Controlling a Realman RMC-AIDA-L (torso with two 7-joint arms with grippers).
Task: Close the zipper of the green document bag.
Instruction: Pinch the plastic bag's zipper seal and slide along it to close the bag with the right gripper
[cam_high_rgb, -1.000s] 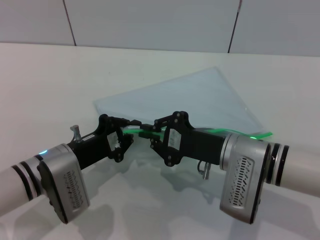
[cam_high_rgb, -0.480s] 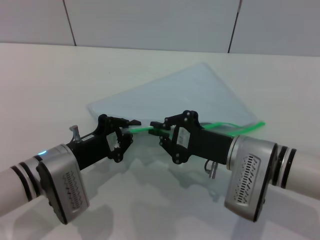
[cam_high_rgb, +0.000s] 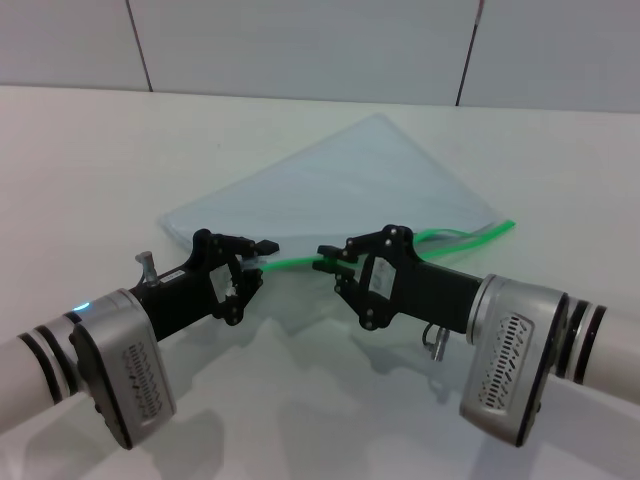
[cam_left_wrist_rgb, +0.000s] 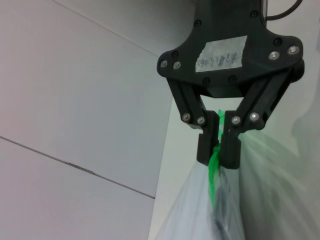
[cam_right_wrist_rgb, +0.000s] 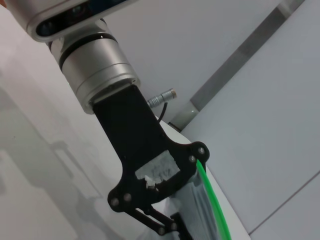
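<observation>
The green document bag (cam_high_rgb: 340, 185) lay flat on the white table (cam_high_rgb: 90, 150), one corner pointing toward the back wall, and its near edge was lifted where both arms had hold of it. The left gripper (cam_high_rgb: 262, 250) sat at the near left end of the zipper (cam_high_rgb: 295, 262), its jaws pinched narrow on the bag's end, anchoring it. The right gripper (cam_high_rgb: 327, 259) faced it from close by, and the left wrist view showed that gripper (cam_left_wrist_rgb: 219, 150) with its two black fingers clamped tight on the bright green strip (cam_left_wrist_rgb: 214, 167), right where the slider ought to be, though the slider itself was hidden between the pads. So this looked like the pulling step: one hand bracing, the other set to drag the slider along the track. The strip ran on behind the right gripper toward the far right corner of the bag, so most of the run seemed yet to be covered. The next move called for a steady pull along the line of the zipper, keeping the strip taut between the two hands, with the left holding firm so the pouch would not slide or bunch. Nothing else stood on the table; the main hazard was the right arm's own body over the track.
</observation>
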